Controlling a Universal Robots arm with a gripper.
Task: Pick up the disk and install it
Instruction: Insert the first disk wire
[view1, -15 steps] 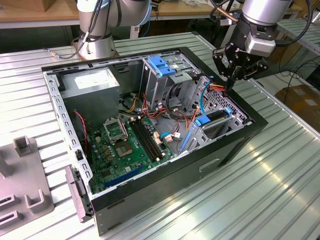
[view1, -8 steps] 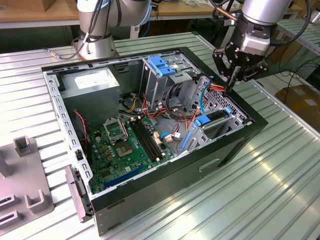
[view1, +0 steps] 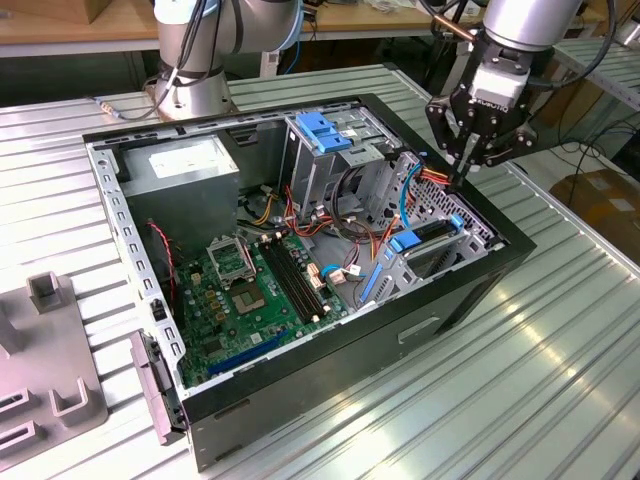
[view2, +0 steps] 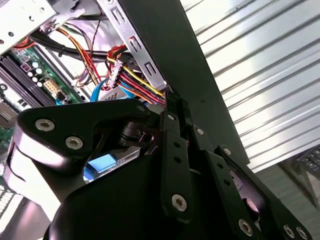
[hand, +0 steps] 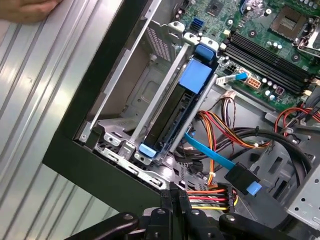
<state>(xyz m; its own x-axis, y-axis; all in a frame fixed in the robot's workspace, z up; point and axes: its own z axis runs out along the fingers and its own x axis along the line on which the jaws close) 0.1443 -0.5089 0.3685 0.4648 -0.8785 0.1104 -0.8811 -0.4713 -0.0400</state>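
The flat black blue-railed disk (hand: 167, 120) looked hard but breakable; its sides seemed best to hold; the black pincer (hand: 173, 191) was pinched together on the coloured power cable.

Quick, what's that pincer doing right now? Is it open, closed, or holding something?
Pincer: closed, holding the coloured power cable. The disk lies apart from it, inside the case.
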